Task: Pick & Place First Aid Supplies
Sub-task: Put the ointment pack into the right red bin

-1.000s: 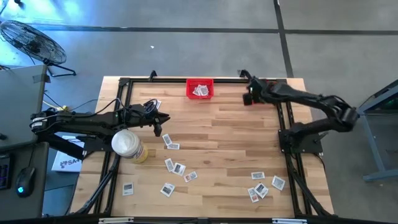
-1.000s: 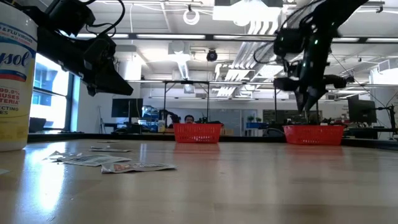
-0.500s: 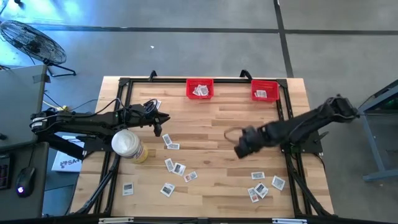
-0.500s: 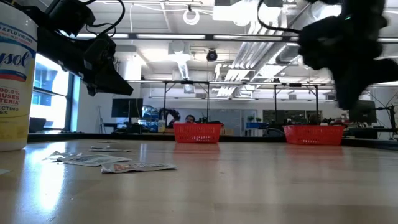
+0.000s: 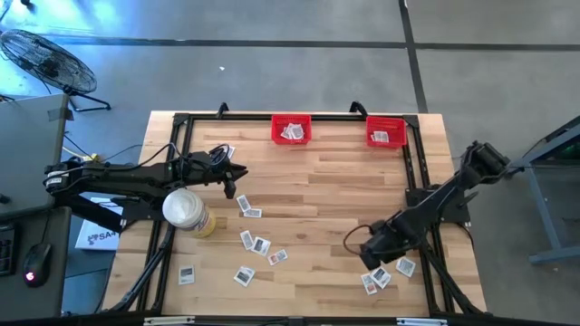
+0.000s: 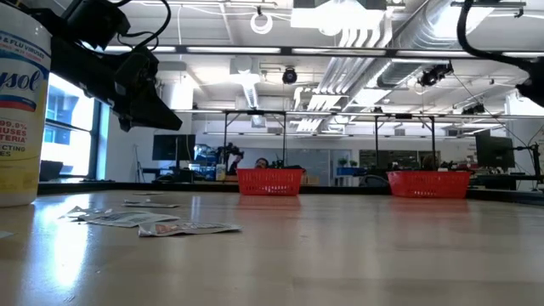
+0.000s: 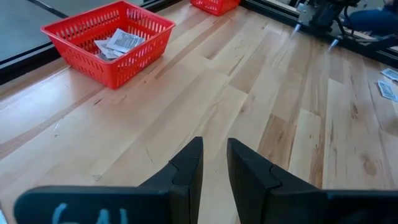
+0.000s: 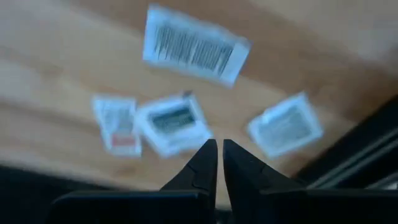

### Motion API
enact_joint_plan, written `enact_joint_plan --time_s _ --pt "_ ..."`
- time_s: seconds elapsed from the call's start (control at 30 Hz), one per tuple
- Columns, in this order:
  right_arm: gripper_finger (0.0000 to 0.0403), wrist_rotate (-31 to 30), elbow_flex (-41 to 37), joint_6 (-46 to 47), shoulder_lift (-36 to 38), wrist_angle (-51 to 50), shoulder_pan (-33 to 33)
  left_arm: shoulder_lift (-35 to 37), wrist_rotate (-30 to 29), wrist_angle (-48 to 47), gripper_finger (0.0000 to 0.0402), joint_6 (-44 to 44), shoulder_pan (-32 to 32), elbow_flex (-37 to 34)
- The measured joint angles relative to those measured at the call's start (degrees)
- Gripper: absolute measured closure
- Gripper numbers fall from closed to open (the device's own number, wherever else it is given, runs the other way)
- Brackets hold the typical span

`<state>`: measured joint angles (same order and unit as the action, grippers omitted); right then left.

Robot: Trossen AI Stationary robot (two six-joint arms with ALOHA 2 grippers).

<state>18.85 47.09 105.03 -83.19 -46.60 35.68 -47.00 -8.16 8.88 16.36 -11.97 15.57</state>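
Small white packets lie flat on the wooden table: one cluster near the right near corner (image 5: pixel 384 272), more in the middle (image 5: pixel 258 243) and near the left (image 5: pixel 187 273). My right gripper (image 5: pixel 370 255) hangs over the right cluster, fingers shut and pointing down; its wrist view shows it (image 8: pixel 219 149) above several packets (image 8: pixel 173 123), touching none. My left gripper (image 5: pixel 237 172) waits partly open above the table's left part, also seen in its wrist view (image 7: pixel 214 158) and the low view (image 6: pixel 166 119). Both red bins (image 5: pixel 292 129) (image 5: pixel 386 132) hold packets.
A large white cylinder with a yellowish base (image 5: pixel 184 208) stands left of centre, close under my left arm. Black frame rails (image 5: pixel 415 163) run along the table's sides. Bare wood lies between the bins and the packet clusters.
My right arm has swung from the far right red bin toward the table's near edge and now hangs over the packet cluster at the right near corner. It has left the low view almost entirely.
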Motion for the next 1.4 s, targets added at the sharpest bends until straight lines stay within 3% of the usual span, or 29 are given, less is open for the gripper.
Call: enact_joint_plan --time_s 0.17,0.63,0.93,1.13,1.4 --pt "0.0382 -4.1 0.0 -2.1 -1.9 1.1 -0.5 0.0 0.0 0.0 0.0331 0.0 0.0 0.0" --pt "0.0382 -2.1 0.0 -6.9 -9.4 9.8 -3.4 0.0 0.0 0.0 0.0331 0.0 0.0 0.0" --pt "0.0382 -7.5 0.0 -11.7 -10.7 14.8 -8.8 0.0 0.0 0.0 0.0331 0.0 0.0 0.0" --pt "0.0386 -10.1 0.1 -19.7 -10.2 14.5 -11.9 0.0 0.0 0.0 0.0331 0.0 0.0 0.0" --pt "0.04 -2.4 0.1 -20.9 -7.1 11.1 -9.1 0.0 0.0 0.0 0.0331 0.0 0.0 0.0"
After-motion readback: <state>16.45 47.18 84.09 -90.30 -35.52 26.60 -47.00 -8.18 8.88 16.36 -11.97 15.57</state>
